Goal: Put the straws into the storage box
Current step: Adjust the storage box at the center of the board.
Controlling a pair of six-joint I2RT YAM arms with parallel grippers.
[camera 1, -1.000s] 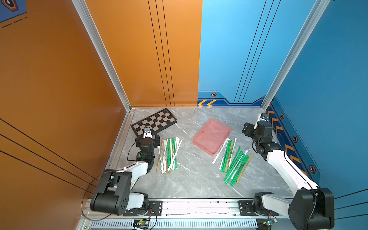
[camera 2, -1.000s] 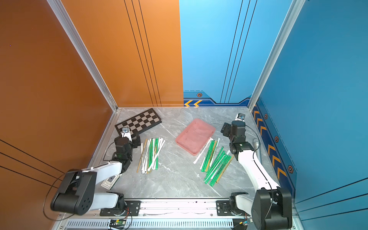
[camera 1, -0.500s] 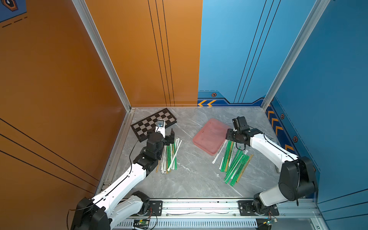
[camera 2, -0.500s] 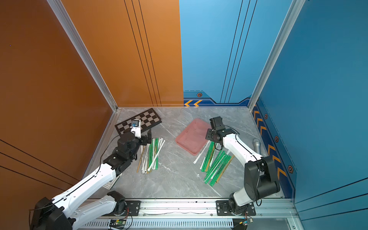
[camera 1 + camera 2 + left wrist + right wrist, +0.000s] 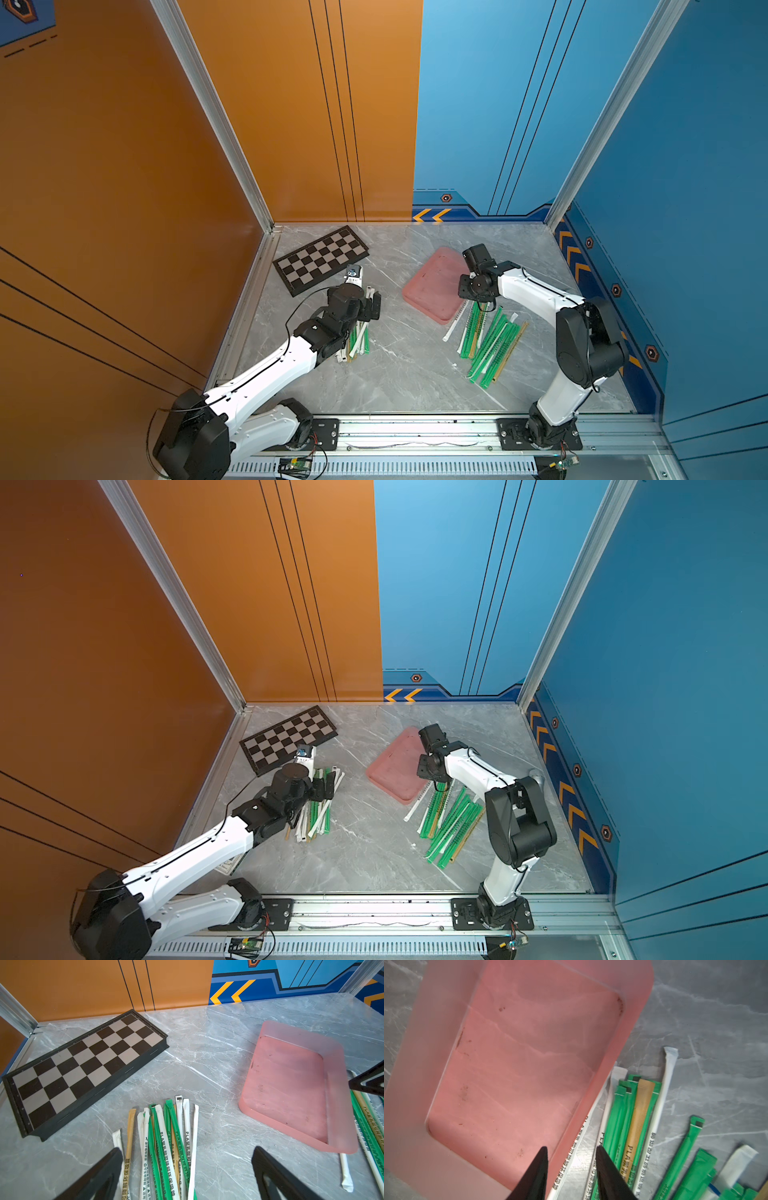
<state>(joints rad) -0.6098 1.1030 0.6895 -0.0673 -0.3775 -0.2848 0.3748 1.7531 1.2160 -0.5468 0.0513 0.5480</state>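
Step in hand: gripping the box's rim to shift it; storage box (image 5: 519,1053) empty, every straw outside it. Right gripper (image 5: 571,1148) jaws partly apart, astride the box's rim and one white straw (image 5: 579,1136), pinching nothing visibly, right heap of straws (image 5: 639,1118) just beside; left gripper (image 5: 187,1149) spread wide above the left bundle of straws (image 5: 166,1142). Next move, by judgement: close the jaws on the rim, then pull the box toward the middle between the two heaps.

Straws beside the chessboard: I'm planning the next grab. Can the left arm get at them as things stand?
Probably yes. The left pincer hangs open just above that pile of straws, most of the pile showing between its fingers, and nothing lies on top of them.
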